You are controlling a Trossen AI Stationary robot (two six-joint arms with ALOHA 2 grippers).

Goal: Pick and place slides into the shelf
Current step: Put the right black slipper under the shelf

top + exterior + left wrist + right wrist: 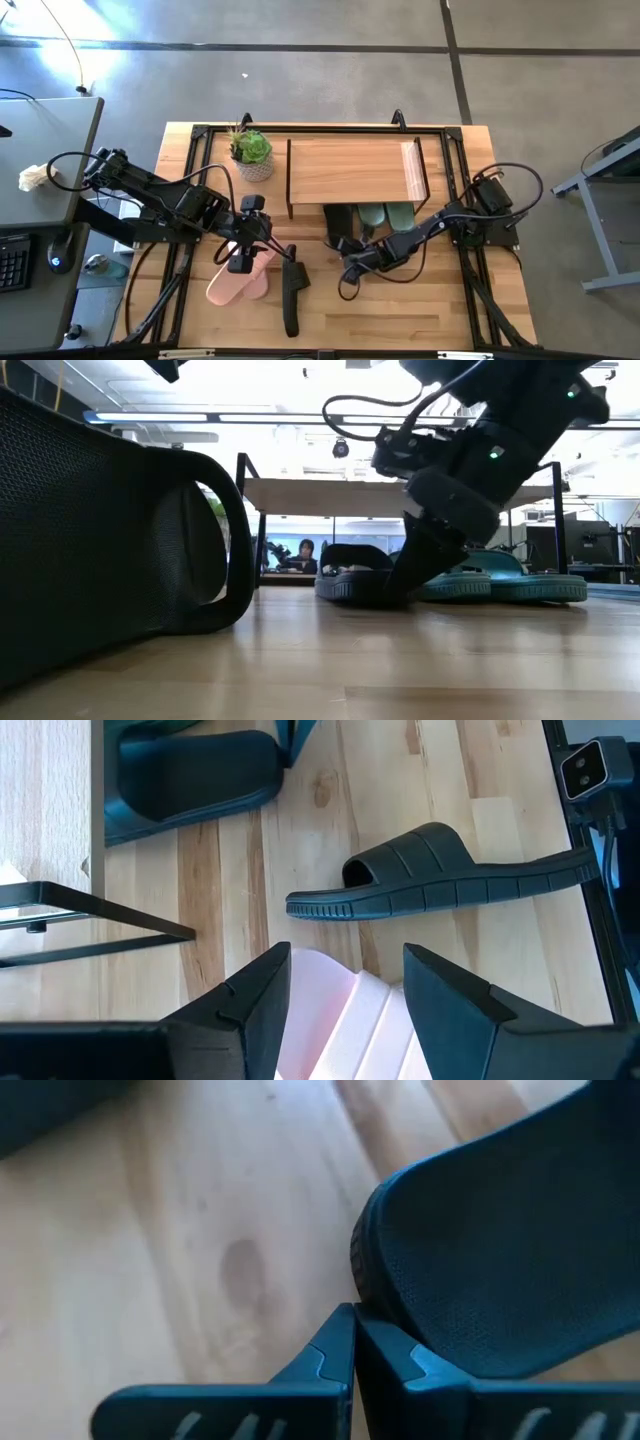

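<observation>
Two pink slides (238, 282) lie side by side on the table. My open left gripper (240, 262) hovers over them, and pink (350, 1020) shows between its fingers. One black slide (292, 297) lies on its side edge to the right of the pink ones (440, 880). The other black slide (337, 225) and two sage green slides (385, 215) rest flat under the shelf (350, 170). My shut right gripper (350, 255) is at the near end of that black slide (350, 575). My right gripper's shut fingertips (345, 1330) meet the rim of the black slide's near end (372, 1280). They slant down from the table's near right. The slide lies flat on the table under the shelf.
A potted succulent (252, 152) stands left of the shelf. A thin black frame (200, 130) runs round the table top. The shelf's black legs (243, 520) stand beside the slides. Bare wood lies along the near edge (400, 325). A person sits in the room beyond (303, 555).
</observation>
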